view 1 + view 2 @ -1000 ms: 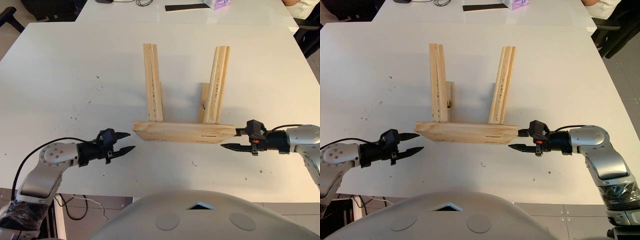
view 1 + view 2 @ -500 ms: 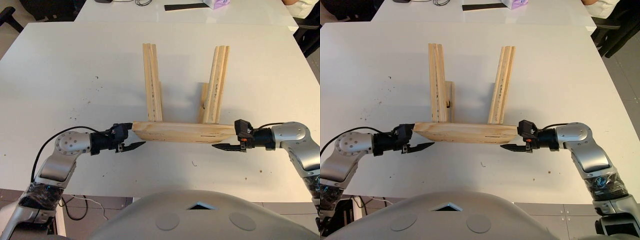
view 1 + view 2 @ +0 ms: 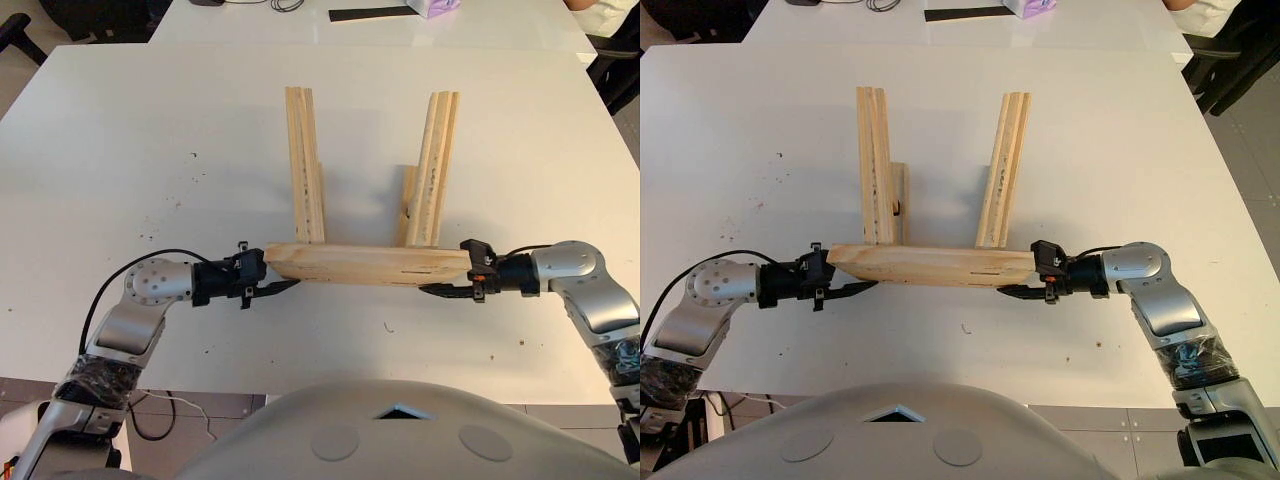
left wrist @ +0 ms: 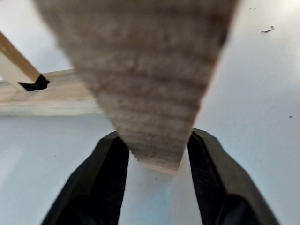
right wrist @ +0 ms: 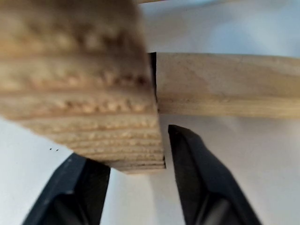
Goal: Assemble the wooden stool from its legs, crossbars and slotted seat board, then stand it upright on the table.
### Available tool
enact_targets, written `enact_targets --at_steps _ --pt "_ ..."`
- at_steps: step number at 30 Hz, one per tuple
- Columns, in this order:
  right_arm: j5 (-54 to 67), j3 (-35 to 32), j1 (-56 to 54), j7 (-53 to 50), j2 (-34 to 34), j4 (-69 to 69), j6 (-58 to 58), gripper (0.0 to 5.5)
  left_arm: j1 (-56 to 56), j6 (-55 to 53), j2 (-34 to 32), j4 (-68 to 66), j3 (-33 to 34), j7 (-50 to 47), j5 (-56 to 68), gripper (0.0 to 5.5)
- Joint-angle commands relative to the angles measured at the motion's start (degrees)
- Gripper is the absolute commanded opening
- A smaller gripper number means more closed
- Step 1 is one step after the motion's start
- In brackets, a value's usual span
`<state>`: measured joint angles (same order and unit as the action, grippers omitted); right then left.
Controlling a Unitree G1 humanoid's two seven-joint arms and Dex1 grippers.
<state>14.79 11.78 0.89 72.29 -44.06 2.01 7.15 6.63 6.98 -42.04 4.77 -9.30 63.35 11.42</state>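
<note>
Nothing readable anywhere here, honestly. No labels, numbers or signs on the stool [image 3: 368, 215] or the desk [image 3: 150, 150]. The wood is plain, just grain.

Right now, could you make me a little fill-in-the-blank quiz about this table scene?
The stool lies on its ___ on the white table.
Its legs point ___ from the robot.
The left gripper and right gripper straddle the seat board's two ___.
Missing words: side; away; ends.
</note>
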Motion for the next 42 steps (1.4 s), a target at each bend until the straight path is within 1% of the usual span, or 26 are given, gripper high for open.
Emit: enact_targets --at_steps 1,4,6,8,10,12,13,14,16,18,20,22,23,26,29,31,34,36,39,42 --pt "-0.41 0.70 -0.83 0.53 0.35 -0.10 -0.64 1.48 -1.70 -0.33 1.44 0.75 -0.78 0.40 1.00 1.57" --pt "0.11 1.13 -0.65 1.55 0.20 0.22 -0.31 1.48 -1.34 -0.64 1.41 1.03 -1.38 1.18 0.96 1.56" --pt "1.25 0.86 -0.43 2.19 -0.08 0.91 1.06 1.48 -0.65 -3.19 0.98 2.78 -0.83 1.81 3.08 1.56" --pt "4.74 -0.20 -0.18 2.93 -0.38 3.36 5.19 1.48 -0.22 -8.81 0.26 6.02 0.44 2.33 7.14 1.53" --pt "11.44 -1.93 0.86 4.82 -2.24 8.53 13.11 1.48 1.60 -17.50 -2.13 11.85 2.15 3.67 13.81 1.52" --pt "22.08 -4.88 2.20 6.18 -5.06 15.25 24.21 1.48 3.69 -25.51 -3.99 17.70 4.64 3.85 21.49 1.52" --pt "28.91 -7.17 2.54 5.68 -6.32 18.45 30.17 1.48 4.58 -29.97 -4.31 20.83 6.45 2.41 26.90 1.52" --pt "36.93 -9.95 2.92 4.12 -7.54 21.36 35.88 1.48 5.78 -34.34 -4.68 24.33 8.64 0.05 33.96 1.52" --pt "51.43 -14.24 3.23 -0.61 -9.10 24.72 43.31 1.48 8.14 -39.88 -4.40 29.44 12.53 -6.81 47.86 1.52" --pt "69.71 -15.85 3.13 -9.81 -11.06 25.52 43.99 1.48 9.87 -40.30 -3.30 32.56 14.16 -15.36 60.69 1.52" --pt "85.11 -15.21 3.61 -18.32 -13.43 26.89 39.69 1.48 9.58 -37.17 -2.35 34.29 13.52 -24.27 73.24 1.52" --pt "95.10 -13.78 4.13 -23.91 -14.44 29.30 34.66 1.48 8.85 -31.41 -0.21 36.97 11.38 -32.83 83.42 1.52" --pt "97.19 -13.34 4.27 -25.43 -13.72 30.35 33.04 1.48 8.69 -28.89 0.90 38.35 10.29 -36.09 86.44 1.52" --pt "98.21 -12.18 3.40 -29.97 -7.09 32.91 28.64 1.48 7.58 -21.68 5.07 42.07 6.92 -45.12 92.41 1.52" --pt "98.21 -10.36 1.90 -39.64 3.24 36.62 20.89 1.48 4.99 -16.69 8.69 43.20 5.96 -51.98 96.48 1.53" --pt "98.21 -8.98 0.55 -47.55 10.35 39.71 14.68 1.48 3.05 -13.81 10.69 43.69 5.92 -56.19 98.96 1.59" --pt "98.21 -6.70 -3.21 -62.53 22.26 45.23 3.78 1.48 -1.27 -9.30 15.05 45.16 6.11 -64.17 101.41 1.63" --pt "98.21 -6.76 -5.88 -70.50 28.57 46.79 -0.15 1.48 -3.66 -7.56 17.77 45.94 5.79 -68.53 101.51 1.62" --pt "98.21 -8.26 -8.92 -79.07 35.50 47.25 -2.44 1.48 -6.70 -5.88 21.41 46.36 5.69 -74.50 101.50 1.48" --pt "98.21 -10.19 -11.65 -85.69 40.08 46.89 -3.56 1.43 -8.59 -5.05 23.68 45.99 6.05 -79.46 101.50 1.35"
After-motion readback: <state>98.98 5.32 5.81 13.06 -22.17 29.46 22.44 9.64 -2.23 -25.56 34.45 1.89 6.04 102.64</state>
